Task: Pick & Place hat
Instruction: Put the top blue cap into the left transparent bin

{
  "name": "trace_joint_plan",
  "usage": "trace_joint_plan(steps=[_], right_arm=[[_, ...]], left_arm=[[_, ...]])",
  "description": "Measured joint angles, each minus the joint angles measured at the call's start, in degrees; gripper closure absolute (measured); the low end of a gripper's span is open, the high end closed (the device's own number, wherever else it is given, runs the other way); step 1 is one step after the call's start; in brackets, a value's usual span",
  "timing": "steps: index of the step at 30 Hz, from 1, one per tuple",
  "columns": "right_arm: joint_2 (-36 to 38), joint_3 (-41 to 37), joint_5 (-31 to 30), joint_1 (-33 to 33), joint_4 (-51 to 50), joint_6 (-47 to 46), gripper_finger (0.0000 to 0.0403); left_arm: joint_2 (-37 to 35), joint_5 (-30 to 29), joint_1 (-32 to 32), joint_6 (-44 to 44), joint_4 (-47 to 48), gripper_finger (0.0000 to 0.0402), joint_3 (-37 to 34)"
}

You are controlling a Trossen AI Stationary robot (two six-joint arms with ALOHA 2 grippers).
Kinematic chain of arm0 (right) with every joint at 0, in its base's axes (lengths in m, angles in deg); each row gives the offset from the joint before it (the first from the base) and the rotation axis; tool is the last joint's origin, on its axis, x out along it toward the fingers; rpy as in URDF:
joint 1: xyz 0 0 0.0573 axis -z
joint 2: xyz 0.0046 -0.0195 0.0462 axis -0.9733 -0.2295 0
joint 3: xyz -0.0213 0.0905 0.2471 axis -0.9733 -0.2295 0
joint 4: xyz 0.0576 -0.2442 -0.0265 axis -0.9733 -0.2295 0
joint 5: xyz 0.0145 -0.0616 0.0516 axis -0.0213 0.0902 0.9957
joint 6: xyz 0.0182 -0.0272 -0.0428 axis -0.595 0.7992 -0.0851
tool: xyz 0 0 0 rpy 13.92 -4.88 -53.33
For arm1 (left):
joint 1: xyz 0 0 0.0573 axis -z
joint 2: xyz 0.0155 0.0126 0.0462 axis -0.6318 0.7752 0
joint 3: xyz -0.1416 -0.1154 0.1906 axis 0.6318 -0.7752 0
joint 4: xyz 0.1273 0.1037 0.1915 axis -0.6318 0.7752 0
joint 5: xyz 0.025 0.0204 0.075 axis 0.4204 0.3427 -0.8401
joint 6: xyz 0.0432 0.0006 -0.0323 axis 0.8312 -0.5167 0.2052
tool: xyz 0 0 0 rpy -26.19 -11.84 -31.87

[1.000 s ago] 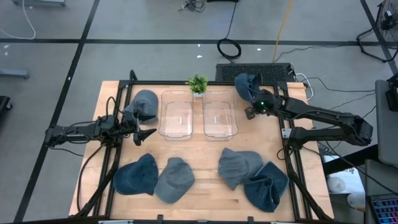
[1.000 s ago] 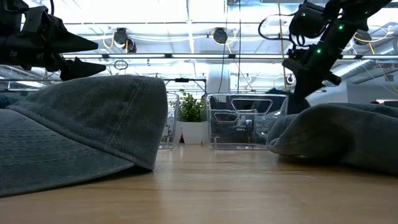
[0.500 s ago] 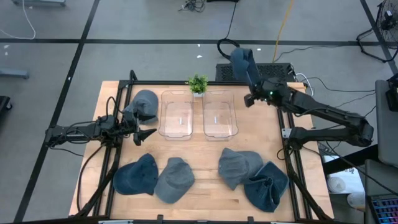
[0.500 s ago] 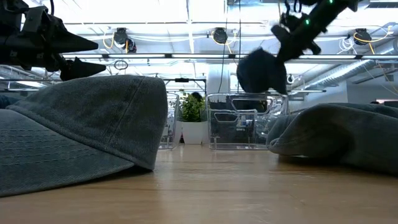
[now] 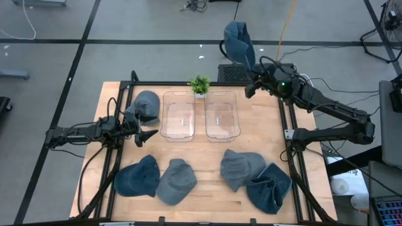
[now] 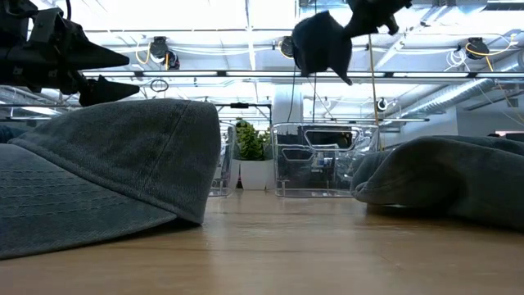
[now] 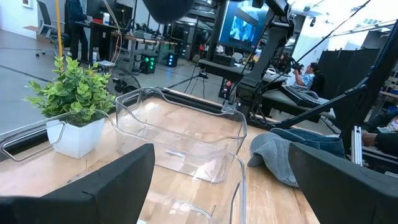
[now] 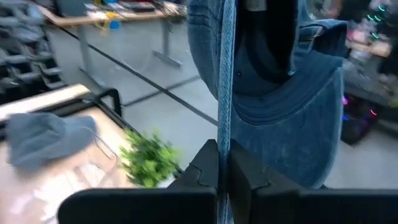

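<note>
A blue denim hat [image 5: 239, 41] hangs high in the air past the table's far edge, shut in my right gripper [image 5: 254, 73]. The low view shows that hat [image 6: 321, 43] under the gripper [image 6: 359, 18], above the clear bins. My left gripper [image 5: 148, 135] is open and hovers over the table's left side, just near of a grey-blue hat [image 5: 146, 105] lying flat there. In the left wrist view its fingers [image 7: 112, 186] stand wide apart before the two bins. My right gripper pinches a stitched edge of the hat [image 8: 225, 127] between its two fingers [image 8: 205, 171]; the edge runs straight into the shut jaws. The hat is lifted clear of the table, and its crown [image 8: 292, 118] hangs slack beyond the fingertips.
Two clear bins [image 5: 178, 115] [image 5: 221, 116] stand at the table's far middle with a small potted plant [image 5: 200, 85] behind them. Several hats lie along the near side [image 5: 138, 177] [image 5: 176, 181] [image 5: 239, 168] [image 5: 270, 187]. Bare wood lies between the bins and these hats.
My right gripper has risen from the table's far right corner, moving up and toward the far edge with the hat. The hat has gone from resting on the table to hanging clear, high past the table's far edge. My left arm has kept still.
</note>
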Motion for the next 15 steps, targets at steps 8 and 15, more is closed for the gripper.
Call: trace_joint_plan(steps=[8, 15], right_arm=[[-0.60, 0.06, 4.55, -1.98, 2.15, 3.44, 0.0403], [-0.20, 0.06, 8.57, -1.97, 2.19, 6.42, 0.0403]], left_arm=[[0.00, 0.00, 0.00, 0.00, 0.00, 0.0023, 0.00], [0.00, 0.00, -0.02, -0.02, 0.02, 0.0023, 0.00]])
